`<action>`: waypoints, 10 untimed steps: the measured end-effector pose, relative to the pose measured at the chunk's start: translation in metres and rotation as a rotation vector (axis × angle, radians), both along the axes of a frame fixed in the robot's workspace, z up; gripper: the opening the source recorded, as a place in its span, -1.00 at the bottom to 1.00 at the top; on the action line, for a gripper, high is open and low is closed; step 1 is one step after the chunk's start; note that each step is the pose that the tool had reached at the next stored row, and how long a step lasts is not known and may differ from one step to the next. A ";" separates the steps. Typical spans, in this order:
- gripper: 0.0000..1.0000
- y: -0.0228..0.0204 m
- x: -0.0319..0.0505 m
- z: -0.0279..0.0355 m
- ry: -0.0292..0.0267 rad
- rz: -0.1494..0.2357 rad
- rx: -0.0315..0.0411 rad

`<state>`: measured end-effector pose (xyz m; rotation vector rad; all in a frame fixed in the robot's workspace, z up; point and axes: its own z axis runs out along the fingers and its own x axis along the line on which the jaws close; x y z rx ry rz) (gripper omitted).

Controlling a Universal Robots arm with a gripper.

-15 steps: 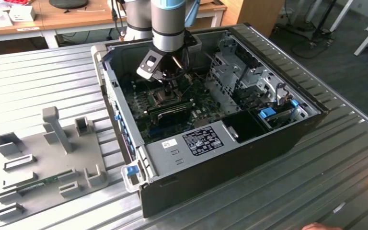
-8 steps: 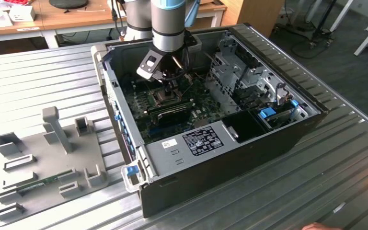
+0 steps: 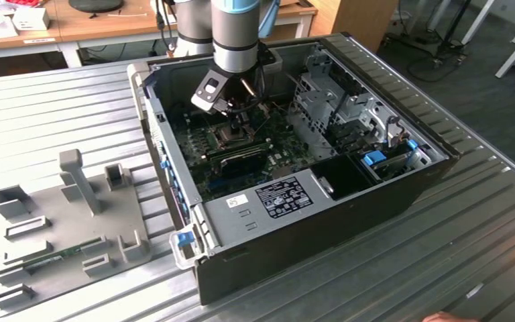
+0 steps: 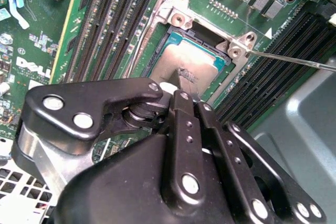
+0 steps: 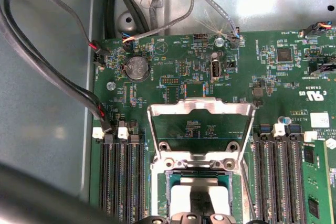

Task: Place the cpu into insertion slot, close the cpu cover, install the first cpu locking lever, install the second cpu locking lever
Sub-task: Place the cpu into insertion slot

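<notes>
Gripper: black linkage of the gripper (image 4: 186,98) sits closest to the lens in the second wrist view. Tips point down at the near edge of the socket area. Also seen in the first wrist view (image 5: 199,216) and, inside the case, in the exterior view (image 3: 238,124).
Grip state: fingers drawn close together, narrow. Tips are right at the chip's near edge; can't tell if they touch it.
CPU: cpu (image 4: 184,64) lies flat inside the socket, silvery-beige face up w/ a scuffed patch near the tips. The first wrist view (image 5: 199,195) shows it just past the fingertips.
Slot: insertion slot (image 4: 173,36) has a dark frame around the chip, w/ a silver bracket and screws on the far side. In the first wrist view its rim (image 5: 169,192) runs beside the chip.
Cover: cpu cover (image 5: 199,106) stands raised on its hinge, green board visible thru the cut-out. Not down on the chip.
Rod: thin metal rod (image 4: 294,59) runs out from the bracket corner and over the memory slots.
Mem slots: long black memory slots (image 5: 123,177) flank the socket on both sides.
Board: green motherboard (image 5: 236,87) w/ a coin cell (image 5: 137,68). Black cables (image 5: 47,72) plug in at its edge.
Case: open PC case (image 3: 329,221) on a ribbed metal table (image 3: 43,107), w/ a drive cage (image 3: 329,100) beside the board.
Arm: arm (image 3: 235,33) reaches down into the case.
Fixture: grey fixture plate (image 3: 70,221) lies on the table, on the exterior view's left, well apart from the case.
</notes>
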<state>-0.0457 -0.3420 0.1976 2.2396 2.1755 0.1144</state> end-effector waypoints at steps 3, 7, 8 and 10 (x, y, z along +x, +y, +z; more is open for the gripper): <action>-0.79 0.0000 0.0000 0.0000 0.0000 0.000 0.0000; -0.79 0.0000 0.0000 -0.0001 0.0000 0.000 0.0000; -0.79 0.0000 0.0000 -0.0001 0.0000 0.000 0.0000; -0.79 0.0000 0.0000 -0.0001 0.0000 0.000 0.0000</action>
